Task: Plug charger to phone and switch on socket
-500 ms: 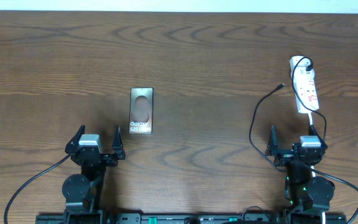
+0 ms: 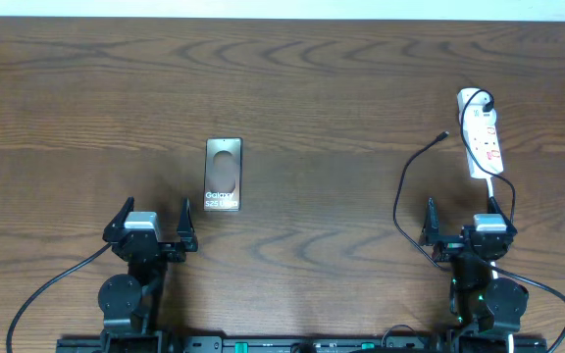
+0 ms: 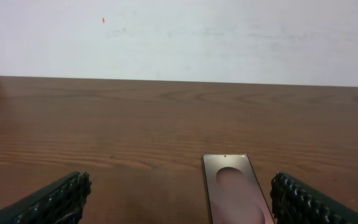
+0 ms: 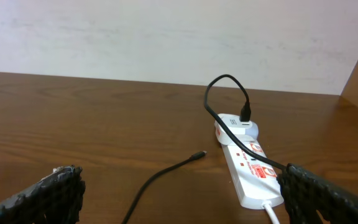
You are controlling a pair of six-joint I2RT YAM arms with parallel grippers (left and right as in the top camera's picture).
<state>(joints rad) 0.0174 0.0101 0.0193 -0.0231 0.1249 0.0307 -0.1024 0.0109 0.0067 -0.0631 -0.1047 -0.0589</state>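
**One plug (image 2: 480,98) seated in the socket (image 2: 483,142), phone (image 2: 223,175) lying apart**

The socket, a white strip with small red marks along its face, lies on the far right of the brown wooden table (image 2: 312,88), its length running away from the robot. The only thing it holds is the white plug of the charger (image 2: 403,181), pushed into the outlet at the strip's far end. In the right wrist view the cable arcs up out of that plug in a loop before dropping to the wood. The other outlets hold nothing. Whether any switch is on cannot be told from these views.

From the plug, the thin black cable runs across the strip to its right side and curves toward the robot. Its connector tip (image 4: 199,154) lies loose on the table, just left of the socket and touching nothing. A white cord (image 2: 493,191) leaves the strip's near end and trails toward the right arm.

The phone lies flat, left of centre and well apart from the socket and the connector tip. Its pale oval mark is at the far end and its white lettering at the near end.

The left gripper (image 2: 155,212) sits at the near edge, just short of the phone, with its jaws spread wide and holding nothing. In its wrist view the phone's far end shows between the two fingers. The right gripper (image 2: 470,214) sits near the socket's near end, its jaws likewise wide apart and empty, with the strip ahead and to its right. A pale wall (image 3: 179,37) stands behind the table.
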